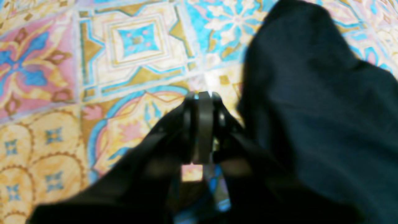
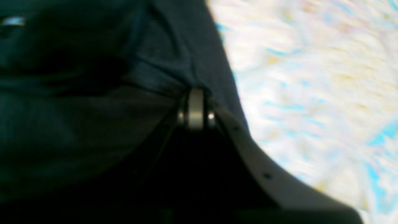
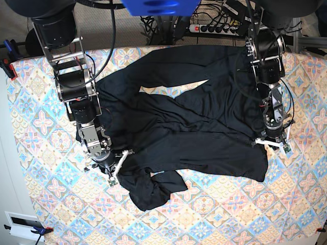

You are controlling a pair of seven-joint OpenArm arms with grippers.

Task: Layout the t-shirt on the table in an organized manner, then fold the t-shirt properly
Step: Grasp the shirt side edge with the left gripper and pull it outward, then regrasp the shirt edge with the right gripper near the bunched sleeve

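- Left wrist: left pincer (image 1: 203, 99) closed, empty, over desk (image 1: 93, 62); t-shirt (image 1: 326, 109) just beside.
- Right wrist: right pincer (image 2: 196, 109) pinching t-shirt (image 2: 93, 109) edge.
- Base: t-shirt (image 3: 194, 122) sprawled, rumpled; soft, limp; judged best gripped at hem corners.

plain black t-shirt (image 3: 204, 122), table (image 3: 41, 127) in blue, pink, cream floral tiles

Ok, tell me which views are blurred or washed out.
Right wrist view: the table cloth is overexposed and smeared, the t-shirt very dark. Left wrist view: soft focus throughout, worst on the left gripper; the tile pattern still reads. Base view: sharp and evenly lit.
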